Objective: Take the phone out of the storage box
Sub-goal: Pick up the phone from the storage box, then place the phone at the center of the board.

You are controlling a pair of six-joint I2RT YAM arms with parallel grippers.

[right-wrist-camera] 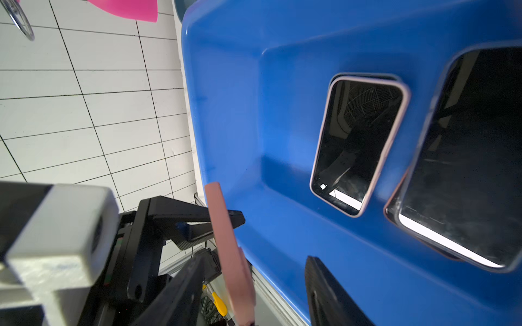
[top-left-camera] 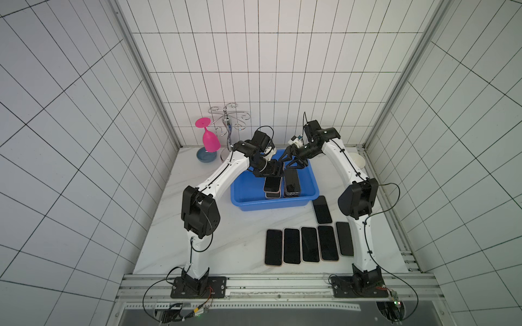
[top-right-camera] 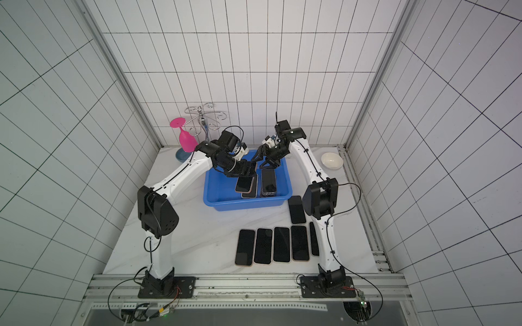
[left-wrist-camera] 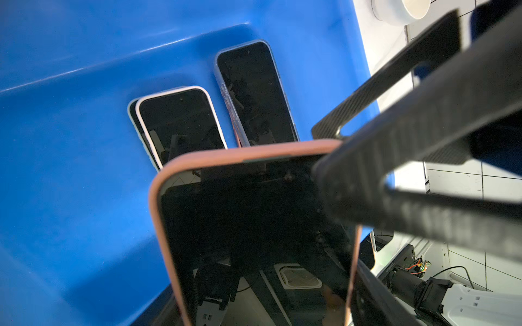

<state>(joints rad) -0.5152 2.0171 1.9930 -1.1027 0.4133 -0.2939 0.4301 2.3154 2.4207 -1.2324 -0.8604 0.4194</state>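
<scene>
No text reads clearly; a black part (left-wrist-camera: 392, 265) perhaps bears small lettering, too blurred.

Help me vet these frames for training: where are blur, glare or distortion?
Left wrist view: near phone and finger soft, screen full of reflections. Right wrist view: bright strips glare on boxed phones. Both top views: sharp, evenly lit.

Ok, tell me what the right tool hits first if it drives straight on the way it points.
The right tool would likely meet the pink-cased phone first: it sits edge-on between its open fingers, held by the left tool. Depth is unclear.
</scene>
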